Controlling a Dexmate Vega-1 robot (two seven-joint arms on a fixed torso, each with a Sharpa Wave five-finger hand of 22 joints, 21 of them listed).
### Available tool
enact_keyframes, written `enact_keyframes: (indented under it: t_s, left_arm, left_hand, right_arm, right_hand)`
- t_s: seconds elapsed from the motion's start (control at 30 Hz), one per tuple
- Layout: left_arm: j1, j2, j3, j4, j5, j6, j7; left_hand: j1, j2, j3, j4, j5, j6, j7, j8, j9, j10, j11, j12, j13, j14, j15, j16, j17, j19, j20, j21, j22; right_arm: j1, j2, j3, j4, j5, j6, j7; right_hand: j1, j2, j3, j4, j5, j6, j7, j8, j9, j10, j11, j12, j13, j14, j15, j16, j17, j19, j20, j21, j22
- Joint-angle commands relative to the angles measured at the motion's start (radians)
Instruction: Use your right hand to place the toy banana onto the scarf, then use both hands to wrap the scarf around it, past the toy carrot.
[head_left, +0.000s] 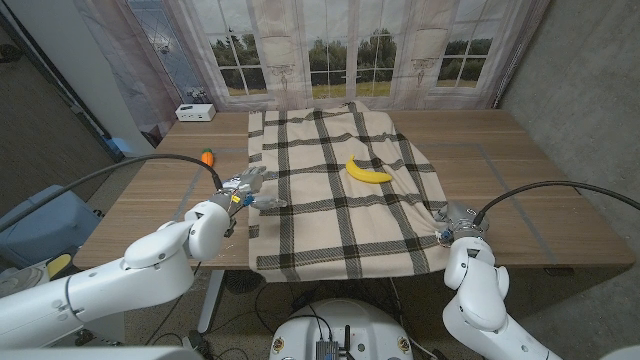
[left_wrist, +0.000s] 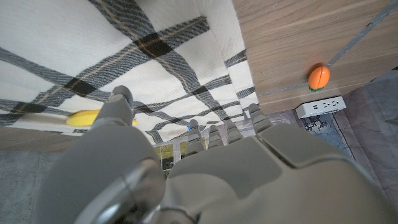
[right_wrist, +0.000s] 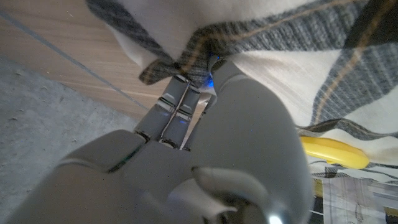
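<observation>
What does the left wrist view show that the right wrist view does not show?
The left wrist view shows the toy carrot, a white power strip and the left hand at the scarf's edge. The right wrist view shows the right hand with a fold of scarf against its fingers. Both show the plaid scarf and the toy banana.

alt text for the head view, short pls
A yellow toy banana lies on a plaid scarf spread over a wooden table. The left hand is at the scarf's left edge, the right hand at its right front corner. A toy carrot sits on the table left of the scarf.
</observation>
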Motion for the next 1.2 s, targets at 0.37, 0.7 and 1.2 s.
enact_keyframes:
  t_s: [0.37,0.7,1.2]
  left_arm:
    - [0.049,-0.003,-0.017,-0.003,-0.013,-0.035,0.043]
    - [0.083,-0.001,-0.046,0.02,-0.051,-0.107,0.072]
    - [0.08,0.016,-0.022,0.022,-0.021,-0.157,0.025]
  left_hand:
    - [0.02,-0.02,-0.025,0.006,0.019,0.077,-0.076,0.02,0.009,-0.01,-0.001,0.001,0.005,-0.009,0.015,0.005,0.006,-0.016,0.006,-0.01,0.003]
    - [0.035,-0.017,-0.035,0.01,0.027,0.152,-0.118,0.043,0.016,-0.01,0.001,0.002,0.005,-0.011,0.016,0.005,0.006,-0.017,0.008,-0.014,0.004]
    - [0.074,-0.022,-0.044,0.001,0.034,0.225,-0.134,0.077,0.03,-0.006,0.0,0.002,0.005,-0.008,0.026,0.007,0.006,-0.018,0.014,-0.017,0.004]
  right_arm:
    - [0.253,-0.099,-0.069,0.022,0.247,0.31,-0.376]
    - [0.349,-0.047,-0.107,0.051,0.322,0.296,-0.409]
    - [0.461,0.077,-0.19,0.18,0.332,0.226,-0.588]
  right_hand:
    - [-0.01,0.008,-0.003,-0.005,-0.017,0.023,0.037,-0.013,-0.003,0.138,0.112,0.023,0.004,0.397,-0.135,0.026,0.299,0.018,0.002,0.046,0.002]
    - [-0.002,-0.004,-0.001,-0.015,-0.031,0.037,0.052,-0.02,-0.006,0.16,0.113,0.034,0.018,0.415,-0.134,0.043,0.336,0.023,0.015,0.065,0.001]
    - [0.006,-0.02,0.003,-0.022,-0.054,0.06,0.063,-0.03,-0.006,0.18,0.11,0.049,0.045,0.431,-0.133,0.071,0.399,0.022,0.017,0.089,-0.002]
